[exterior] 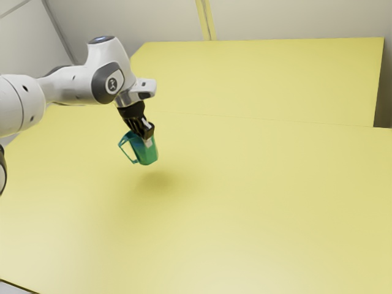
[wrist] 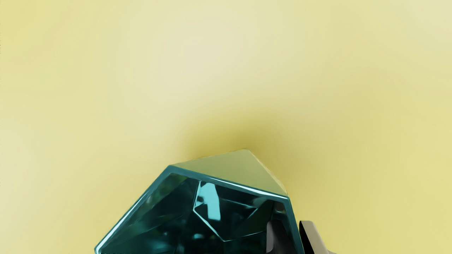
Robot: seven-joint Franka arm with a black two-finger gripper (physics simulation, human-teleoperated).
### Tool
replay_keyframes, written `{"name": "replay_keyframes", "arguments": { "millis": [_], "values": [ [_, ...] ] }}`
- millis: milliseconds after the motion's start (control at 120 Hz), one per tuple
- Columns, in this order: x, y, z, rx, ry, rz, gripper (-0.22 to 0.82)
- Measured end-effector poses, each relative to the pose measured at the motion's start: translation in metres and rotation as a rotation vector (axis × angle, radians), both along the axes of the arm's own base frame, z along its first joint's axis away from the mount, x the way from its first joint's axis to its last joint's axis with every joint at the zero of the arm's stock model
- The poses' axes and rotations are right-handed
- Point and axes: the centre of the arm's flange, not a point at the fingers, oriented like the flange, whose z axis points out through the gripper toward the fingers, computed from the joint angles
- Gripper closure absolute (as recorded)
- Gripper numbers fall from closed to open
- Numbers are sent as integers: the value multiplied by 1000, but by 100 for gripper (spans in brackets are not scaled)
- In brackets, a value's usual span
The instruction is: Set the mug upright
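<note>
You've got the mug (exterior: 146, 156) over the surface (exterior: 245, 202)
Your tool (exterior: 147, 141) pinches its wall narrowly, one finger (wrist: 278, 236) inside, one outside.

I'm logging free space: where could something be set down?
Bare yellow tabletop spreads from the shadow below the raised mug toward the exterior view's right. It's clear around the mug, its wall gripped by the gripper.
</note>
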Motion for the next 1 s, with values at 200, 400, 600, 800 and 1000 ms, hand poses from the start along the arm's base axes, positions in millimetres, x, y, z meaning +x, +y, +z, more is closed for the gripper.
{"name": "replay_keyframes", "arguments": {
  "millis": [200, 400, 600, 800, 1000],
  "values": [
    [-2, -5, -34, 10, 12, 93, 78],
    [2, -16, -61, 16, 35, 149, 78],
    [4, -23, -76, 25, 47, 188, 76],
    [4, -33, -68, 9, 33, 211, 37],
    [1, -44, -31, -10, -19, 220, 15]
  ]
}}
